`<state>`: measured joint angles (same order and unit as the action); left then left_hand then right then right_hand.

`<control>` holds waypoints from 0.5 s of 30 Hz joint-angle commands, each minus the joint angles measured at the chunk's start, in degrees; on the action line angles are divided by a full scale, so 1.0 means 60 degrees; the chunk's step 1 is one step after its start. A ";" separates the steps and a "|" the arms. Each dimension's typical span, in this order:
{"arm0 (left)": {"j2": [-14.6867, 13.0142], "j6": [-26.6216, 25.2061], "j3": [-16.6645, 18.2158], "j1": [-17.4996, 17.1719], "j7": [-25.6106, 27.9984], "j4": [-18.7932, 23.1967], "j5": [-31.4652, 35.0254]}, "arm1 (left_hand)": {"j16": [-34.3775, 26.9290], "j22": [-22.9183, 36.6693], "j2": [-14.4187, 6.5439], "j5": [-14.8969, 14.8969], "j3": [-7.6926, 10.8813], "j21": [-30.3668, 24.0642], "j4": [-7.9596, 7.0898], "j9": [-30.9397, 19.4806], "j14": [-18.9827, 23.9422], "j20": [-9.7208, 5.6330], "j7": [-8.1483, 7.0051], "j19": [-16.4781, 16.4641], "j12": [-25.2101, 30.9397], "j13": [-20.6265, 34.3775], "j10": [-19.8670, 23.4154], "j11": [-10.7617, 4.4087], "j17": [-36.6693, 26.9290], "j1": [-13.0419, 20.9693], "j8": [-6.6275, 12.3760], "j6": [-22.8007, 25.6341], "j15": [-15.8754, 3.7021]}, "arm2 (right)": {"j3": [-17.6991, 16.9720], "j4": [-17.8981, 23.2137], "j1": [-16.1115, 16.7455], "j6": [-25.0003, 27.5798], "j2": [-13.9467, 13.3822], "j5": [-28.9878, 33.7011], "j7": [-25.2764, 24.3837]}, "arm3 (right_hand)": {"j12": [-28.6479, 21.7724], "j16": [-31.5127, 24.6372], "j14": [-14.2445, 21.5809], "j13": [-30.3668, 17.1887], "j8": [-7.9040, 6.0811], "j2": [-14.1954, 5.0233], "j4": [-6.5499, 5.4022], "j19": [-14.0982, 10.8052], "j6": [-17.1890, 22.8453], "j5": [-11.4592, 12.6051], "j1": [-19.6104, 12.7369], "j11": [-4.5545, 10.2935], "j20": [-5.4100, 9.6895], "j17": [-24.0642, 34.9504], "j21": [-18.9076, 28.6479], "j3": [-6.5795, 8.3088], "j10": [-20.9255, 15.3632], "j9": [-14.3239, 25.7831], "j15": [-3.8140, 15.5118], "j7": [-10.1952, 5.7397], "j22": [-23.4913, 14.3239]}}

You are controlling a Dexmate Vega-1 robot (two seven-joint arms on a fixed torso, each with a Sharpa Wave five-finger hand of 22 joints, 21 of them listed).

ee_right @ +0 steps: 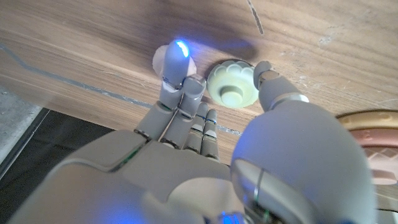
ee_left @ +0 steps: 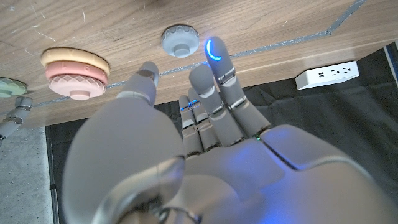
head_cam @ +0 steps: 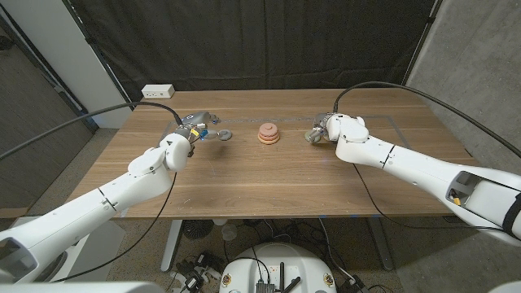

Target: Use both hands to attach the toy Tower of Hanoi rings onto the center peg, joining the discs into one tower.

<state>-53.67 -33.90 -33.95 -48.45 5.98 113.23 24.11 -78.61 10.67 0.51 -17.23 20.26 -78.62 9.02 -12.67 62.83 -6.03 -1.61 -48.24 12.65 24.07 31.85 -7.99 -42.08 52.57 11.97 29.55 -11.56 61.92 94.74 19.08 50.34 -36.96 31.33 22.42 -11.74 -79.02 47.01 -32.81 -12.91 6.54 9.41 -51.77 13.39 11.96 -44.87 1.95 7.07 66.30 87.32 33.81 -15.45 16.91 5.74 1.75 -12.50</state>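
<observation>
Stacked rings (head_cam: pixel 268 134) sat at table (head_cam: pixel 269 187) centre, loose disc (head_cam: pixel 225 134) just right beside left hand (head_cam: pixel 194 128), another disc (head_cam: pixel 313 136) right at right hand (head_cam: pixel 324 129), power strip (head_cam: pixel 158 91) upper left.

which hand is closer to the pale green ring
Right. The right hand has its fingers on either side of the pale green ring. The left hand is across the table, beyond the pink stack, by the grey ring.
</observation>
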 commanded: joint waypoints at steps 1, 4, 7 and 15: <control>-0.0011 -0.0031 -0.0018 -0.0017 0.0008 0.0027 -0.0025 | -0.0017 0.0014 -0.0119 -0.0043 0.0084 -0.0052 0.0023 -0.0023 0.0065 -0.0981 0.0027 -0.0023 0.0016 0.0041 0.0073 0.0009 -0.0067 0.0016 0.0022 0.0107 -0.0155 | 0.0326 -0.0287 -0.0206 0.0177 0.0114 -0.0035 0.0059 | -0.0094 -0.0012 -0.0012 -0.0040 -0.0075 -0.0047 -0.0005 0.0049 0.0145 -0.0013 -0.0125 -0.0023 0.0868 0.0044 0.0037 -0.0061 -0.0133 0.0018 0.1098 -0.0029 -0.0013; -0.0011 -0.0028 -0.0020 -0.0025 0.0012 0.0026 -0.0036 | 0.0048 0.0014 -0.0122 -0.0052 0.0102 -0.0053 0.0028 -0.0025 0.0001 -0.0981 0.0014 -0.0020 0.0027 0.0055 0.0106 0.0005 -0.0011 0.0018 0.0019 0.0113 -0.0155 | 0.0395 -0.0330 -0.0246 0.0234 0.0133 -0.0036 0.0076 | -0.0101 -0.0021 0.0007 -0.0051 -0.0089 -0.0068 -0.0007 0.0040 0.0170 -0.0009 -0.0137 0.0002 0.0867 0.0060 0.0045 -0.0077 -0.0162 0.0020 0.1099 -0.0040 -0.0016; -0.0006 -0.0042 -0.0022 -0.0037 0.0019 0.0025 -0.0045 | 0.0049 0.0009 -0.0151 -0.0064 0.0133 -0.0042 0.0025 -0.0027 0.0003 -0.0984 0.0018 -0.0015 0.0023 0.0075 0.0101 -0.0003 -0.0015 0.0019 0.0020 0.0131 -0.0156 | 0.0476 -0.0385 -0.0294 0.0293 0.0162 -0.0028 0.0100 | -0.0106 0.0032 -0.0031 -0.0060 -0.0114 -0.0094 -0.0018 0.0026 0.0233 -0.0006 -0.0135 0.0006 0.0866 0.0011 0.0054 -0.0097 -0.0185 0.0018 0.1098 -0.0079 -0.0016; -0.0012 -0.0057 -0.0011 -0.0083 0.0043 0.0026 -0.0096 | 0.0014 0.0011 -0.0141 -0.0091 0.0188 -0.0050 0.0035 -0.0037 0.0045 -0.0975 -0.0008 -0.0009 0.0007 0.0105 0.0140 -0.0003 -0.0068 0.0003 0.0012 0.0169 -0.0157 | 0.0619 -0.0537 -0.0374 0.0207 0.0242 -0.0078 0.0090 | -0.0150 0.0016 0.0047 -0.0097 -0.0156 -0.0178 -0.0036 0.0016 0.0409 0.0014 -0.0131 0.0196 0.0869 0.0033 0.0056 -0.0165 -0.0350 -0.0026 0.1102 -0.0264 -0.0003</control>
<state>-53.71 -34.11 -33.97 -48.67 6.10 113.35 23.86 -78.39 10.68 0.06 -17.23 20.73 -78.62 9.18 -12.66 62.83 -6.03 -1.56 -48.24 12.65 24.57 32.43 -8.01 -42.31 52.57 11.97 30.12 -11.56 64.36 92.74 17.55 51.53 -36.12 31.16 22.86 -12.30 -78.80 47.01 -33.18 -13.48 5.86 9.15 -51.77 15.12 11.96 -45.55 2.88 7.07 66.34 87.32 33.17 -17.00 16.74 5.74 0.43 -12.51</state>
